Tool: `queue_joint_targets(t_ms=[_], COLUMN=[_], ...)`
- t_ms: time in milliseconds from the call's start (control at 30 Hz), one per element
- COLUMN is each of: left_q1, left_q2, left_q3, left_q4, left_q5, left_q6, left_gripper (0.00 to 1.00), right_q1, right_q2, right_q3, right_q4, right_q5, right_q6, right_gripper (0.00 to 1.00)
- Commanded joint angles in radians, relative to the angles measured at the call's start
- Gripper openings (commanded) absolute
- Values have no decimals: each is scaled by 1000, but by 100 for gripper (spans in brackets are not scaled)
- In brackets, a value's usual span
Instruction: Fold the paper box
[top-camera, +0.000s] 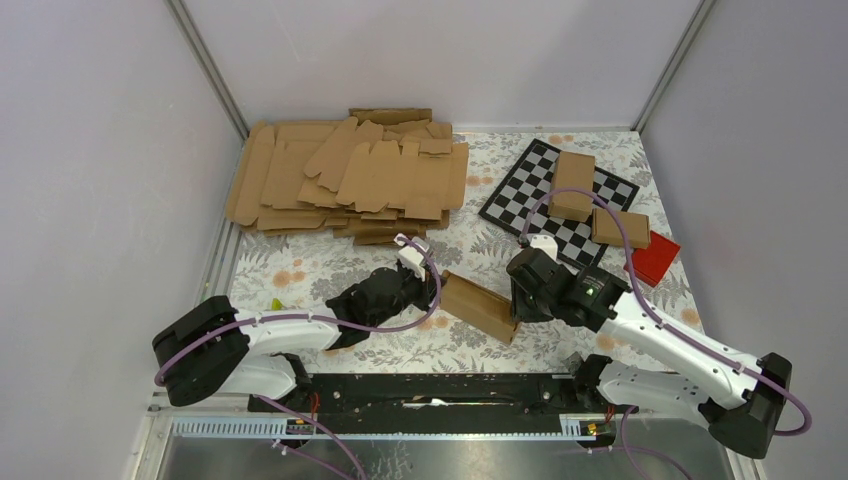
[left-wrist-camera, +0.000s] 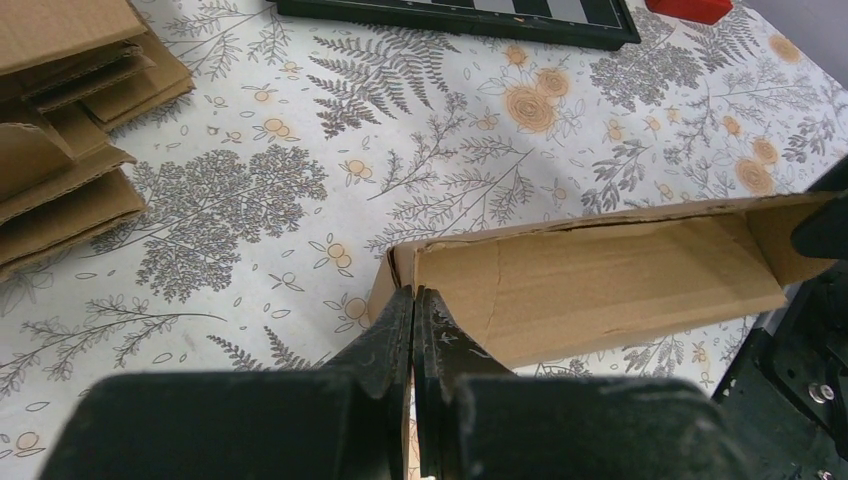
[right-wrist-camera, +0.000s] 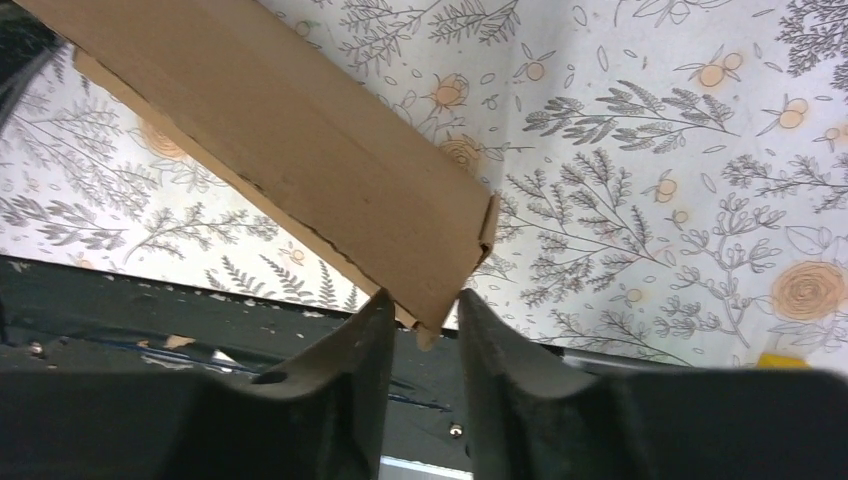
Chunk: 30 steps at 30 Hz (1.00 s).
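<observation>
Evidently the paper box (top-camera: 478, 307) is partly formed. It is an oblong carton whose long walls stand up along their creases, yet the left wrist view looks straight into its bare inside, so one long face is not closed. Judging from that, closing this face and tucking the end flaps are what is left.

The carton is held low over the front middle of the bench (top-camera: 320, 265), between the two arms. The left end effector (left-wrist-camera: 413, 300) is pressed together on a thin cardboard wall at one end. The right end effector (right-wrist-camera: 420, 315) is closing around the opposite lower corner, one finger on each side of it.

Farther back lies a stack of flat blanks (top-camera: 350, 175). To its right a checkerboard (top-camera: 513, 190) carries two folded cartons (top-camera: 572, 185), with a red block (top-camera: 652, 258) at its near corner.

A fern-and-flower cloth (left-wrist-camera: 400, 120) covers the bench, and a black rail (top-camera: 430, 388) runs along its near edge. Plain pale walls (top-camera: 100, 150) enclose it, joined by metal posts (top-camera: 205, 65).
</observation>
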Motion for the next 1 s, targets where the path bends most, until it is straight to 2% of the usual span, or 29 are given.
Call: queue_joint_targets(t_ms=[0, 67, 267, 433, 500, 533, 567, 633, 767, 867, 967], left_q1=[-11, -12, -14, -16, -17, -17, -19, -18, -18, -21, -24], left_q2=[19, 16, 10, 15, 18, 17, 16, 14, 5, -7, -14], left_q3=[0, -1, -8, -8, -5, -3, -2, 1, 6, 4, 3], left_q4=[-67, -67, -62, -59, -60, -63, -66, -74, -92, -99, -108], left_q5=[0, -1, -1, 1, 1, 0, -1, -5, -19, -26, -36], left_q6=[15, 15, 16, 12, 11, 11, 11, 11, 2, -6, -7], left_gripper=[0, 0, 0, 0, 0, 0, 0, 0, 0, 0, 0], right_q1=[-1, -1, -1, -1, -1, -1, -1, -1, -1, -1, -1], right_q2=[4, 9, 17, -24, -39, -41, -43, -45, -41, -42, -48], right_q3=[39, 34, -9, -83, -86, -81, -74, -65, -69, -74, -76], right_q4=[-38, -38, -11, 53, 71, 72, 73, 72, 73, 72, 81], right_q5=[58, 58, 1, -90, -101, -99, -98, -95, -78, -51, -24], right_q6=[-18, -13, 14, 70, 80, 82, 84, 88, 104, 135, 176], right_gripper=[30, 20, 4, 4, 22, 28, 29, 25, 8, 4, 4])
